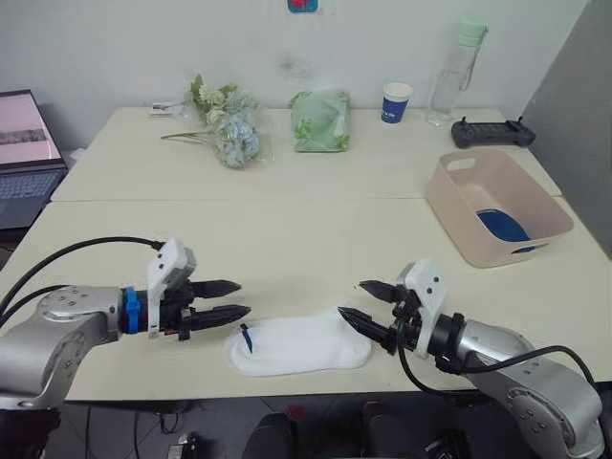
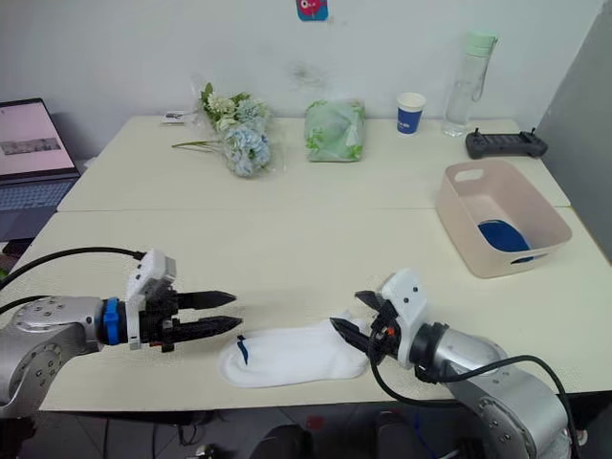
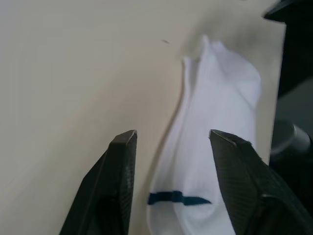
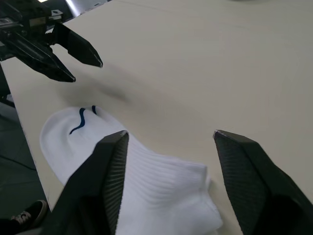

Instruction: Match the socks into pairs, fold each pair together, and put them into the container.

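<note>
The white socks (image 1: 298,345) lie flat near the front edge of the table (image 1: 316,229), low and centre in my head views, with the toe end and its small dark mark pointing toward the left side of the frame. I cannot tell from the head views whether it is one sock or two stacked; the right wrist view shows two short dark marks side by side at the toe, which suggests two layers. My left gripper (image 1: 234,299) hovers just beside the toe end with its fingers apart and nothing between them; the left wrist view looks down the sock's length between the two fingers, the dark stripe sitting close to them. My right gripper (image 1: 366,303) is at the cuff end, fingers spread wide and empty, and the right wrist view shows the ribbed cuff part of the sock under them plus the other gripper at the upper left of that picture. The pink container (image 1: 497,204) sits at the right of the head views, well apart from the sock, with something dark blue (image 1: 502,226) in its bottom. Along the far edge I see a flower bunch (image 1: 228,121), a green bag (image 1: 320,120), a blue paper cup (image 1: 396,102), a bottle (image 1: 457,69) and a black controller (image 1: 491,133); a laptop (image 1: 24,153) shows at the upper left.
</note>
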